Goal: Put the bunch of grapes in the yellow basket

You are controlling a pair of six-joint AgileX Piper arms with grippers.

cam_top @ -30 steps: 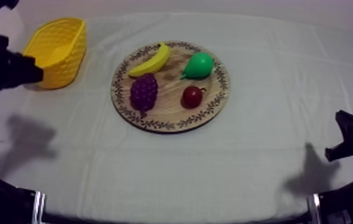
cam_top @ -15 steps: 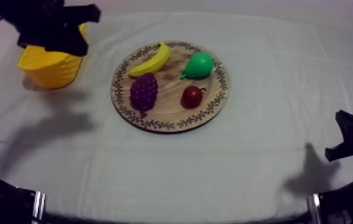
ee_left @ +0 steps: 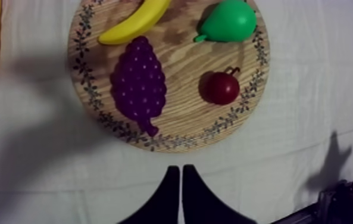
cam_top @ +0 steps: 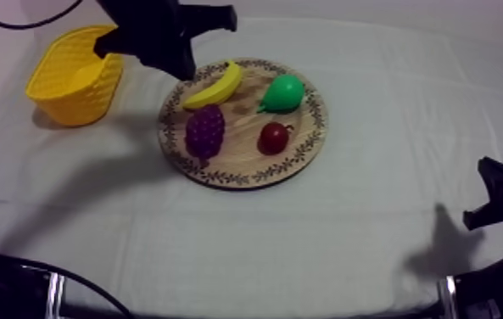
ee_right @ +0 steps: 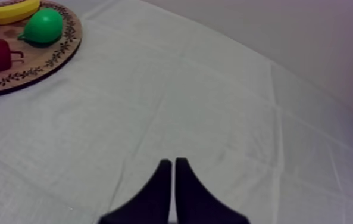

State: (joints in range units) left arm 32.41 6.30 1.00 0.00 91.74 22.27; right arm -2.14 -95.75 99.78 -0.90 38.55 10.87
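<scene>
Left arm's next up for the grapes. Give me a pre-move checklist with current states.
1. Target: bunch of grapes lies uncovered on the wooden board: ok.
2. Grasp-ready: left end effector open: not ok, fingers together, holding nothing.
3. Alignment: left end effector over the grapes: not ok, its tips show over the cloth beside the board's rim.
4. Room: small red fruit stands apart: ok. The banana is very near the grapes; contact: cannot tell.
5. Drop-off: yellow basket upright, nothing seen inside: ok.
6. Clearance: right end effector over bare cloth, away from the board, shut: ok.
</scene>
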